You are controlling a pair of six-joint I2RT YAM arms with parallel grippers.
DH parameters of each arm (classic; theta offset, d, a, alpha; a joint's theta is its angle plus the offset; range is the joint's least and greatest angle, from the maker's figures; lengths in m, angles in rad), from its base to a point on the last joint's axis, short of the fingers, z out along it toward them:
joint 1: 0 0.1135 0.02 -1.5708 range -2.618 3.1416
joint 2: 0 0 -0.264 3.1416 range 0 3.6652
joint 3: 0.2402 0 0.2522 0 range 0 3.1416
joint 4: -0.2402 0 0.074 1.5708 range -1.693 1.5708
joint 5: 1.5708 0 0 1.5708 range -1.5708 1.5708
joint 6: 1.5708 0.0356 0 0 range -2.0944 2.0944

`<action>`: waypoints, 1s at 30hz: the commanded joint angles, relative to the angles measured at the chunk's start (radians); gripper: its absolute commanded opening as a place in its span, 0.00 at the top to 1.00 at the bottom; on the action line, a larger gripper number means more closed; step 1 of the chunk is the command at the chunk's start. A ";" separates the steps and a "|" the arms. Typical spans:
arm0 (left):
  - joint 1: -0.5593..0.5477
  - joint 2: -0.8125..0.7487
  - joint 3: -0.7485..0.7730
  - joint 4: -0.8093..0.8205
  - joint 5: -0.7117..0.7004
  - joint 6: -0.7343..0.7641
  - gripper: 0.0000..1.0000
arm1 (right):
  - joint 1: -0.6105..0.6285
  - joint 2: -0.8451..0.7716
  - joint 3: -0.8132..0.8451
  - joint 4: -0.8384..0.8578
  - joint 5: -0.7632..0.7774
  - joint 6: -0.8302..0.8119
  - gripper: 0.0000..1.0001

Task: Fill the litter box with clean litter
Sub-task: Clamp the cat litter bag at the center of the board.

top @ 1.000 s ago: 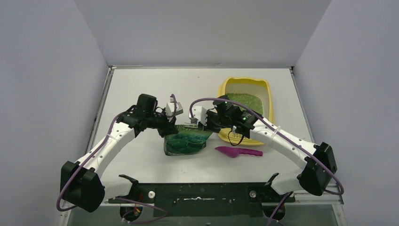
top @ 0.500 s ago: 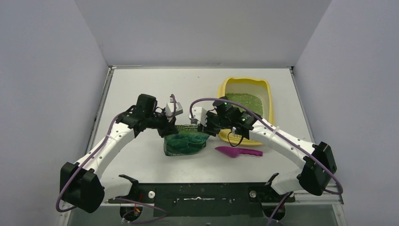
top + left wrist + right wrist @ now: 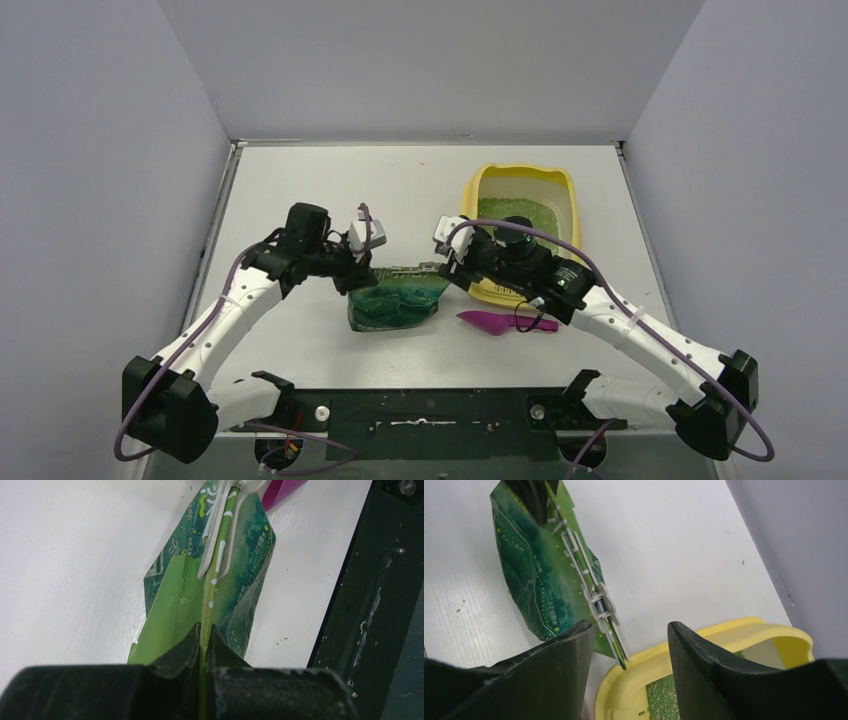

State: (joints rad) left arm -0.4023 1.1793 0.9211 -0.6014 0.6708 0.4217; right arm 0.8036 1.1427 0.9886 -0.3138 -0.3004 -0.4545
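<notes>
1. From the overhead camera you see the pale yellow rectangular plastic litter box (image 3: 522, 171) on the white table (image 3: 300, 200), at the far right. Fine light-green granules of clean litter (image 3: 515, 212) cover its floor.
2. Left of the litter box, near the middle of the table, stands a glossy dark-green printed bag (image 3: 395, 300). A magenta plastic scoop (image 3: 505, 322) lies flat just in front of the litter box's near end, to the bag's right.
3. Your left gripper (image 3: 360, 278) sits at the left end of the bag's top edge. Your right gripper (image 3: 445, 265) is just off the right end, between the bag and the litter box.
4. In the left wrist view, the left gripper (image 3: 204, 645) is clamped tight on the bag's (image 3: 235, 585) flattened top seam, which runs straight away from the fingers. A white plastic clip (image 3: 216, 545) is fastened along that seam farther on, and a corner of the scoop (image 3: 282, 490) shows beyond it.
5. In the right wrist view, the right gripper (image 3: 629, 627) has its fingers spread apart with nothing pinched between them. The clip (image 3: 589, 587), with its metal spring, rides the bag's (image 3: 539, 575) top edge and ends just ahead of the gap.
6. In that same view, the litter box's rim (image 3: 704, 640) lies directly below the fingers, with litter (image 3: 664, 695) visible inside.
</notes>
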 commanded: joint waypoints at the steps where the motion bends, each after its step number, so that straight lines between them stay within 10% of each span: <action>1: 0.000 -0.077 0.007 0.068 0.062 -0.016 1.00 | -0.009 -0.095 -0.072 0.185 0.110 0.125 0.42; 12: -0.001 -0.119 -0.023 0.120 0.038 -0.052 1.00 | -0.011 -0.292 -0.255 0.358 0.546 0.572 0.01; 17: -0.001 -0.128 -0.032 0.140 0.025 -0.068 1.00 | -0.037 -0.334 -0.270 0.226 0.716 1.046 0.00; 30: -0.002 -0.204 -0.076 0.219 -0.042 -0.134 0.86 | -0.046 -0.287 -0.252 0.041 0.618 1.227 0.00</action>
State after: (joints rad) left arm -0.4042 1.0466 0.8394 -0.5110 0.6296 0.3374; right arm 0.7601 0.8848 0.7223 -0.2607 0.2909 0.6968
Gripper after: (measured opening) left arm 0.049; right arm 0.999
